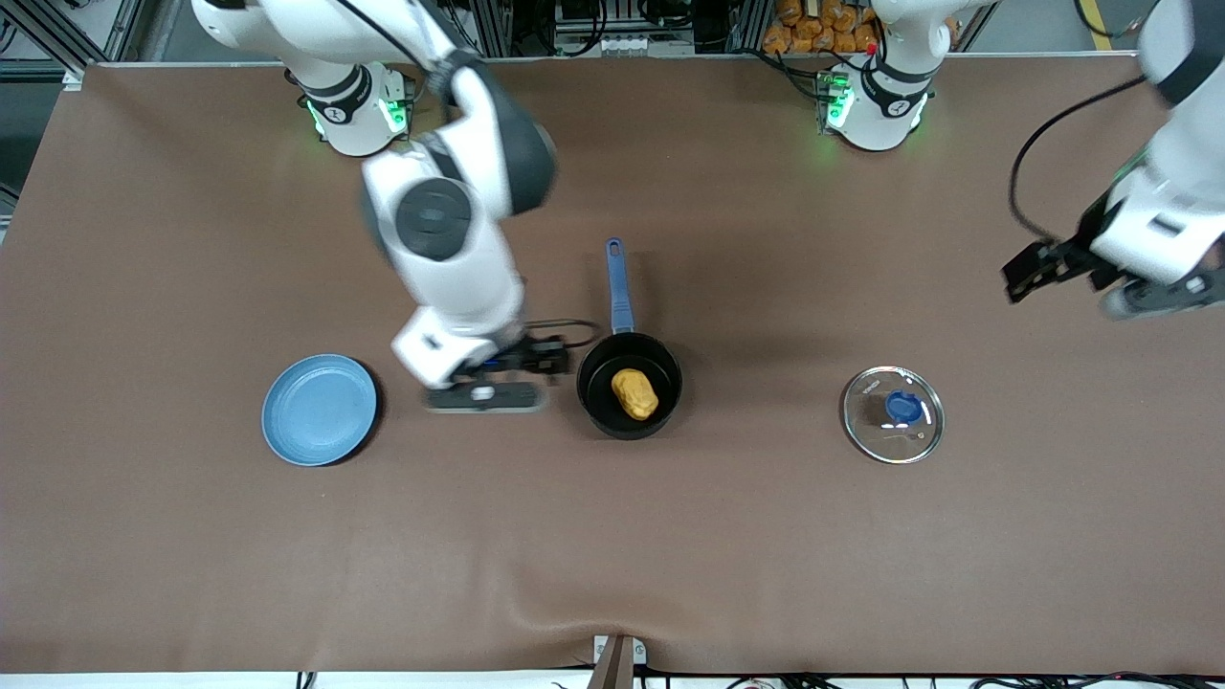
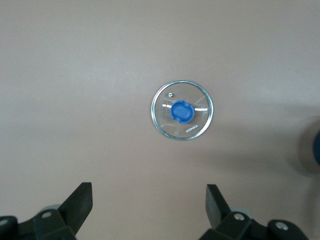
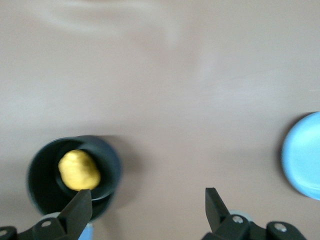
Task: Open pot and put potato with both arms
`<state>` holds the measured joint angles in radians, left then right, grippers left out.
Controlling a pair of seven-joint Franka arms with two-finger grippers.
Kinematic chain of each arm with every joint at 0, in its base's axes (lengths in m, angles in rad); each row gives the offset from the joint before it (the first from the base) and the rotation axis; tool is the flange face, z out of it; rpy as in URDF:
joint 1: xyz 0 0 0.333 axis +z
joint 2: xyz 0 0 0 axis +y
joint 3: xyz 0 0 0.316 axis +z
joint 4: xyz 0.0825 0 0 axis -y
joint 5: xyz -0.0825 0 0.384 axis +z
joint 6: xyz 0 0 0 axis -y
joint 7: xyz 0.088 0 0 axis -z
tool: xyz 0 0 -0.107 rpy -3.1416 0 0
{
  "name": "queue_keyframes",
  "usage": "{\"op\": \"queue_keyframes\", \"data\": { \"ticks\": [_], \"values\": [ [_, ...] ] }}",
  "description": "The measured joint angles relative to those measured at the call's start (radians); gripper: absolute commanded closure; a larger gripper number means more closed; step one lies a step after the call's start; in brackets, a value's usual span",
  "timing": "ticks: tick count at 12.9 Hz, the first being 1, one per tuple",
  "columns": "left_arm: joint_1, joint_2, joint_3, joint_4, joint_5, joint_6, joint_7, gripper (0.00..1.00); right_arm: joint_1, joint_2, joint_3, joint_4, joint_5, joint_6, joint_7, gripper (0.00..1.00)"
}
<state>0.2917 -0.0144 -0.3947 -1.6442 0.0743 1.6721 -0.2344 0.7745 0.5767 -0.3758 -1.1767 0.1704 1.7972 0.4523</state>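
Note:
The black pot (image 1: 629,383) stands open mid-table, its blue handle (image 1: 619,287) pointing toward the robots' bases. The yellow-orange potato (image 1: 635,393) lies inside it, and shows in the right wrist view too (image 3: 79,170), within the pot (image 3: 107,172). The glass lid (image 1: 893,413) with its blue knob lies flat on the table toward the left arm's end, and is in the left wrist view (image 2: 182,111). My right gripper (image 1: 534,362) (image 3: 149,207) is open and empty, over the table between the plate and the pot. My left gripper (image 1: 1043,266) (image 2: 149,205) is open and empty, raised over the left arm's end.
A light-blue plate (image 1: 319,410) lies empty toward the right arm's end, also in the right wrist view (image 3: 305,155). A pile of orange-brown lumps (image 1: 823,24) sits off the table by the left arm's base. The brown cloth (image 1: 612,555) covers the table.

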Motion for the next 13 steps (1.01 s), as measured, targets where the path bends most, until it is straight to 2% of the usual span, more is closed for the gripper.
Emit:
{"op": "queue_keyframes", "data": {
  "ticks": [3,6,9,13],
  "values": [
    [0.002,0.003,0.002,0.096,-0.034,-0.084,0.001,0.0,-0.005,-0.101,-0.094,-0.064,0.0,-0.063,-0.086,0.0],
    [0.002,0.019,0.005,0.105,-0.04,-0.089,0.001,0.0,-0.024,-0.204,-0.158,-0.177,-0.002,-0.066,-0.222,0.0],
    [0.002,0.032,0.005,0.108,-0.043,-0.089,0.001,0.0,-0.117,-0.279,-0.172,-0.256,-0.002,-0.075,-0.376,0.0],
    [0.003,0.043,0.006,0.112,-0.069,-0.089,0.001,0.0,-0.253,-0.316,-0.159,-0.297,-0.002,-0.1,-0.488,0.0]
  ]
}}
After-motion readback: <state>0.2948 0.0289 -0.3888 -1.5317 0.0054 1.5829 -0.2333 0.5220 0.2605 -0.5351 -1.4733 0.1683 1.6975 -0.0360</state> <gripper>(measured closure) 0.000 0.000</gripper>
